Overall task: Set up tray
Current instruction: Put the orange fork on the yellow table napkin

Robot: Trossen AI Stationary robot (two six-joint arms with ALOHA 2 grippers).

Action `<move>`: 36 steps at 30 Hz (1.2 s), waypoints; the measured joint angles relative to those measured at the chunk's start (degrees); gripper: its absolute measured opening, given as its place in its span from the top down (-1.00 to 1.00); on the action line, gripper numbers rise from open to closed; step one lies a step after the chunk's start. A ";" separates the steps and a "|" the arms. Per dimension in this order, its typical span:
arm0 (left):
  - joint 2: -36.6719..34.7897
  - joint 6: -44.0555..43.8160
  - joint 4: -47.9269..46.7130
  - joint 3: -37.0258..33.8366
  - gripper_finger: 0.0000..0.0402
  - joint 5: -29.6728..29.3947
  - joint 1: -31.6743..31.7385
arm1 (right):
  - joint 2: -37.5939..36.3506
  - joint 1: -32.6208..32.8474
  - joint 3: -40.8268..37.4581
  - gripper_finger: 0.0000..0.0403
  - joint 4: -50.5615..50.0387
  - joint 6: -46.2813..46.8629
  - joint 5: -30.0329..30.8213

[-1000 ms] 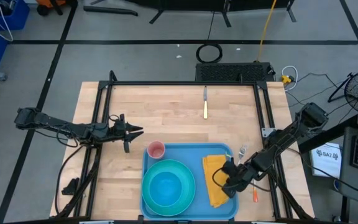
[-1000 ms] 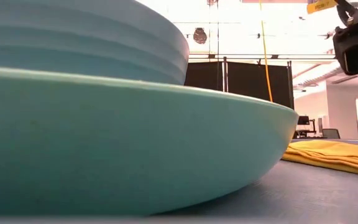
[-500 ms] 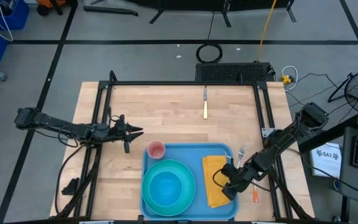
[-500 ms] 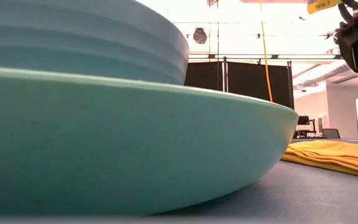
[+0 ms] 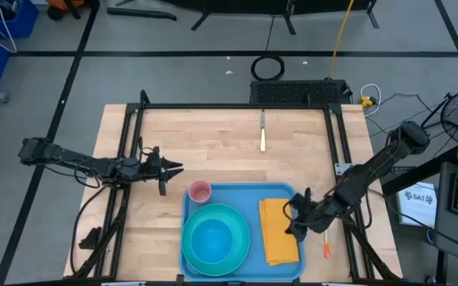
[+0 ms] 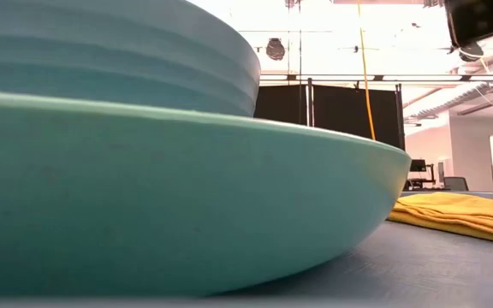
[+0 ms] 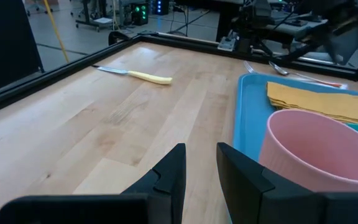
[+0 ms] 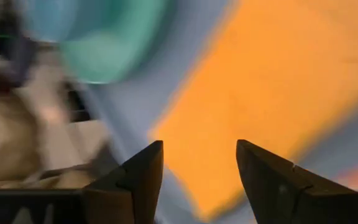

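The blue tray point(image 5: 241, 195) sits at the bottom centre of the high view, near the table's point(image 5: 213, 143) front edge, carrying a teal plate point(image 5: 215, 236) with a blue bowl point(image 5: 213, 242) on it, a pink cup point(image 5: 200, 191) at its upper left corner and a yellow napkin point(image 5: 279, 231) along its right side. The right tool point(image 5: 294, 220) hangs over that napkin's right edge, fingers spread wide with nothing between them. A fork point(image 5: 309, 193) and an orange-handled utensil point(image 5: 326, 249) lie just off the tray's right rim, and a yellow-handled knife point(image 5: 262, 140) waits well apart at the upper centre. The risk here: if the tool drops straight down it may snag the napkin and drag or bunch it, or nudge the rim and shift the whole tray. Reaching for the fork, thin and flat on the wood, a pinch could slip. The left tool point(image 5: 172, 167) idles at the left of the frame, just beside the cup, fingers narrowly parted and empty; a careless sweep could tip it.
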 joint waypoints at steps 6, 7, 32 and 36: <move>0.00 0.02 -0.01 0.00 0.54 0.01 0.00 | -1.66 -0.65 -0.02 0.08 -17.06 3.26 7.75; 0.00 0.00 0.01 0.00 0.54 0.01 0.00 | -1.72 -1.17 -0.02 0.10 -19.87 4.05 8.81; 0.00 -0.35 -0.05 0.00 0.54 0.00 0.00 | -0.35 -7.50 -3.96 0.23 -43.48 3.95 11.79; 0.00 -0.33 -0.07 0.00 0.54 0.01 0.02 | -0.37 -7.50 -6.10 0.23 -42.45 4.01 10.77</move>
